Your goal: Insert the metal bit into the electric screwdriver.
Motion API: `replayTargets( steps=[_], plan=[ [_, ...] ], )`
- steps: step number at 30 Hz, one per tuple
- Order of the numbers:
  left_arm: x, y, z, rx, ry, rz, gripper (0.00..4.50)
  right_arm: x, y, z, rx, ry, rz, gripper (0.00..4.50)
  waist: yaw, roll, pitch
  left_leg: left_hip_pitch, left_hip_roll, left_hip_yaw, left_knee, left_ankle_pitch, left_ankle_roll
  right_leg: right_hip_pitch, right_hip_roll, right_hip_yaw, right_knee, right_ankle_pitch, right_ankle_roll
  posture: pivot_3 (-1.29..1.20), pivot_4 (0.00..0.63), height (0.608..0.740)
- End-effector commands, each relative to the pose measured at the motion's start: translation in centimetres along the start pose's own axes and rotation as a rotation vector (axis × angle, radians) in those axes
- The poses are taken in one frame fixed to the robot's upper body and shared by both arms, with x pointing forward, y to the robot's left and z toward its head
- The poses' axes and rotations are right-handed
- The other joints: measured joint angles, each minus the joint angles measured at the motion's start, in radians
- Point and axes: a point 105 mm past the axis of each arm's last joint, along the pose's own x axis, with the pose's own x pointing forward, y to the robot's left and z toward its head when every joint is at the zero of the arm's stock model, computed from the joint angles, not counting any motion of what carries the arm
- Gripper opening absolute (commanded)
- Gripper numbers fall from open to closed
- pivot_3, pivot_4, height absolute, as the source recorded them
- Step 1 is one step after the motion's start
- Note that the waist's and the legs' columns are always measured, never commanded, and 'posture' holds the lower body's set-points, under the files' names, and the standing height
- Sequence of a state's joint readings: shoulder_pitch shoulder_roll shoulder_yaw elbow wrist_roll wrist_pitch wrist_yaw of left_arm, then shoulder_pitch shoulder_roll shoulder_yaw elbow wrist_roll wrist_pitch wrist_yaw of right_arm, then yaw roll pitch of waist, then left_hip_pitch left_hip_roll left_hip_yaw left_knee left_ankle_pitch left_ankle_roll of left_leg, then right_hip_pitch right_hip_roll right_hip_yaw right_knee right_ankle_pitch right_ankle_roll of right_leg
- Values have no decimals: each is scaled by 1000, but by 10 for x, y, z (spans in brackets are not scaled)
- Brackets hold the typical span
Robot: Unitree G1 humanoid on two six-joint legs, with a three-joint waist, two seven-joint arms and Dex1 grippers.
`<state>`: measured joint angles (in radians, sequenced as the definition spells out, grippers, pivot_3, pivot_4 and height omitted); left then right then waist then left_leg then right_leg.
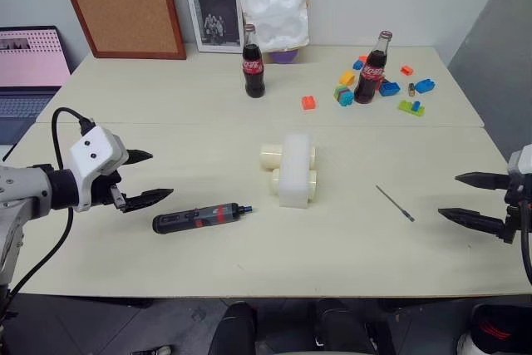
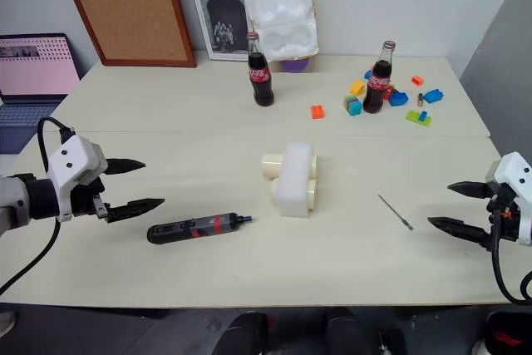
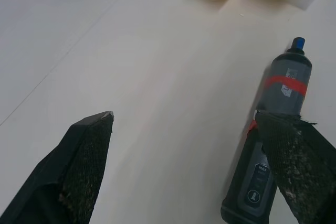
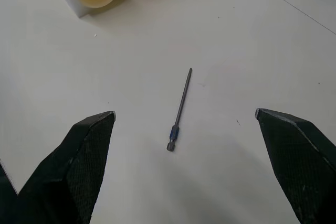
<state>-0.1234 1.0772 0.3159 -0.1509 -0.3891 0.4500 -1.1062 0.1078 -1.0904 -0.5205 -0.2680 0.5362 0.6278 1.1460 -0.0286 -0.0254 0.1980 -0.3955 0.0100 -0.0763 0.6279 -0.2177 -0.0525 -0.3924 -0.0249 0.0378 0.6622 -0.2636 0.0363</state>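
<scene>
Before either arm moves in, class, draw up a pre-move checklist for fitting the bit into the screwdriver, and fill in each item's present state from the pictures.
1. Left gripper open and empty: ok.
2. Right gripper open and empty: ok.
3. Electric screwdriver lying free on the table, beside the left gripper, blue nose pointing toward the white holder: ok.
4. Metal bit lying flat and alone, lined up between the right gripper's fingers: ok.
5. Bit seated in the screwdriver: not ok, they lie apart with the white holder between.
6. Screwdriver nose socket clear inside: cannot tell.
</scene>
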Motion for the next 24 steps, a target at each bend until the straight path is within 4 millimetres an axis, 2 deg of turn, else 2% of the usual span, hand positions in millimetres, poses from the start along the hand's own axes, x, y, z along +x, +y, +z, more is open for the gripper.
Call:
replayTargets(
  steps=[1,6,16,20,24],
  plan=[
    [-6,5,12,38,-31,27,4480,-2,0,9,-37,-19,-12,4500,0,0,0,0,0,0,0,0,0,0,0,0,0,0,0,0,150,740],
    [-7,6,12,34,-17,35,4480,0,1,10,-40,-25,-4,4500,0,0,0,0,0,0,0,0,0,0,1,0,0,0,0,0,150,740],
    [-8,5,26,14,-87,30,4480,10,6,19,-55,-61,29,4500,-1,0,0,0,0,1,0,0,0,-1,1,1,0,0,0,0,150,740],
    [-2,-6,30,57,-79,-23,4480,17,13,30,-69,-96,66,4500,-1,0,0,0,0,1,0,0,0,-1,1,1,1,1,0,0,150,740],
    [3,-24,41,88,-99,-111,4480,30,30,42,-73,-144,134,4500,-1,0,0,-1,0,2,0,0,0,-2,2,2,1,1,0,0,150,740]
  ],
)
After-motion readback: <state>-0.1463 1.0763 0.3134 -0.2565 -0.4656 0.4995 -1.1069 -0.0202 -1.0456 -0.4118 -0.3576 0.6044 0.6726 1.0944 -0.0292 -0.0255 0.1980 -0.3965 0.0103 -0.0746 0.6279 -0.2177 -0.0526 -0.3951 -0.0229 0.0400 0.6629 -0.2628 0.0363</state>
